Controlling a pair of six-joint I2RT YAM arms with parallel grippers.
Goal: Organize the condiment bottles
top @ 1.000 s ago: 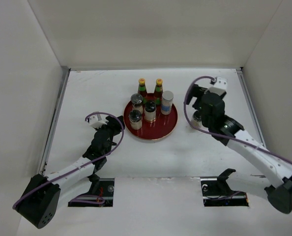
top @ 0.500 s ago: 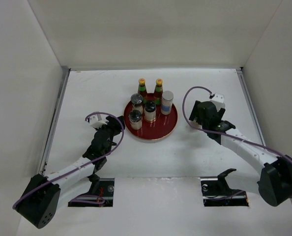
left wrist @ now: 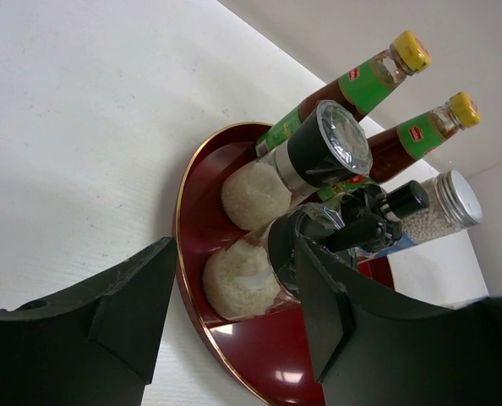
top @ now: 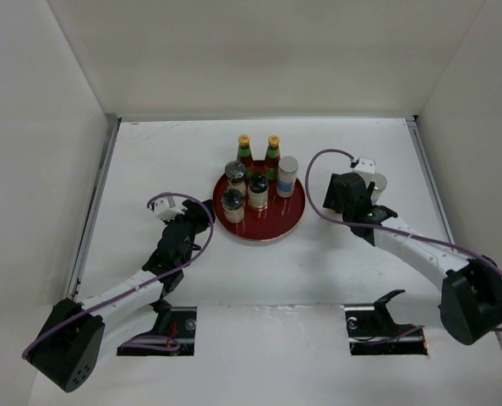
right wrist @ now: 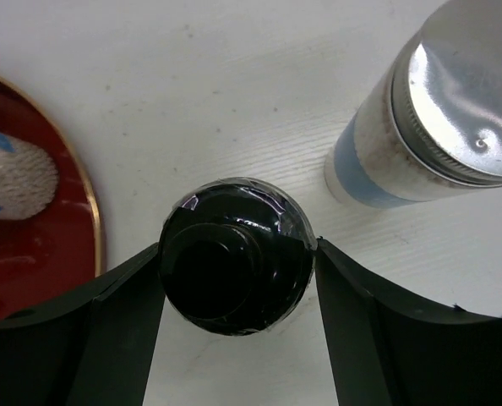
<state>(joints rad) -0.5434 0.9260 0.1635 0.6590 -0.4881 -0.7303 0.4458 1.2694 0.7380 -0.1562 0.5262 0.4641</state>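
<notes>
Facing the red tray [top: 286,216], your left gripper [left wrist: 234,283] is idling partly open. Your right gripper [right wrist: 237,283] is clasping the off-tray dark-lidded jar [right wrist: 234,254] between its fingers, probably for transfer, with the white shaker [right wrist: 420,118] standing just beside one finger.

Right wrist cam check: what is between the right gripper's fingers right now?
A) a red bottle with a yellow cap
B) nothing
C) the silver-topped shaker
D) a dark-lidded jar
D: in the right wrist view a dark-lidded jar fills the gap of the right gripper, with a finger against each side of its lid, while the silver-topped shaker stands apart, outside the fingers.
</notes>
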